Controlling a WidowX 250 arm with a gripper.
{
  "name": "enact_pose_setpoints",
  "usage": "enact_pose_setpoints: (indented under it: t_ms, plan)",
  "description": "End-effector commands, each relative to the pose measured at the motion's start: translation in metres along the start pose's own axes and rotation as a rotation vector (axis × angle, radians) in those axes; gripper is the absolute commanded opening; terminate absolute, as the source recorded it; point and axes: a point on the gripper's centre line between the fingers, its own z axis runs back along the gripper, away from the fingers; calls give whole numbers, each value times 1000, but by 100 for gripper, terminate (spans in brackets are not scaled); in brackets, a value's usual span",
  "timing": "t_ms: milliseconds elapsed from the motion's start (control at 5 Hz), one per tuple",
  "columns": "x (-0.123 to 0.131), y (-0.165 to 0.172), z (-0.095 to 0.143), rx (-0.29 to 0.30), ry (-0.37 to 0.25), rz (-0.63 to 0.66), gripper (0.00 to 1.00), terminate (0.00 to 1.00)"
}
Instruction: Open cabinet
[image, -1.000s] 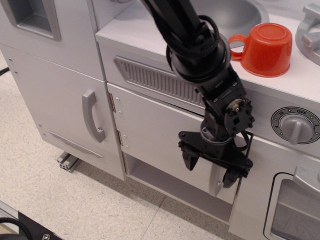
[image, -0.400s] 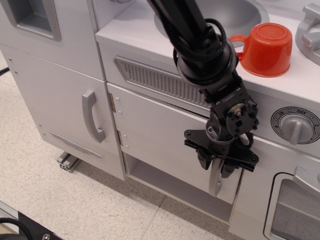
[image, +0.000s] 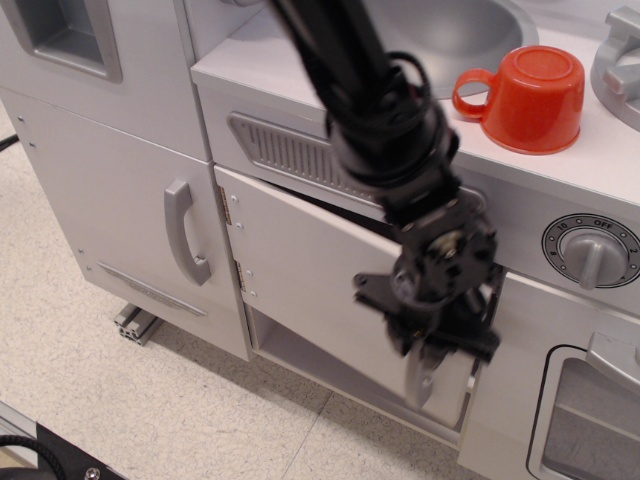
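Speckled floor under the toy kitchen, & I judge the job partly done: gripper (image: 432, 345) looks clamped on the handle (image: 420, 377) of the cabinet (image: 310, 280) below the counter, door cracked ajar, most swing left.

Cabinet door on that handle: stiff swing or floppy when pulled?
Likely rigid: the cabinet door is a flat panel on two side hinges. It probably swings lightly, since a gap already shows. The tool at the smooth handle might slip.

The jaws grip the handle (image: 421, 372) of the cabinet (image: 320, 270), its door ajar.
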Motion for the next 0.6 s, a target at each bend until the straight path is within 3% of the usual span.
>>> enact_pose_setpoints:
  t_ms: [0,400]
  plan:
    - [-21,15,24,-12,-6,-72,100,0]
    - [-24,37,74,-75,97,-75,100,0]
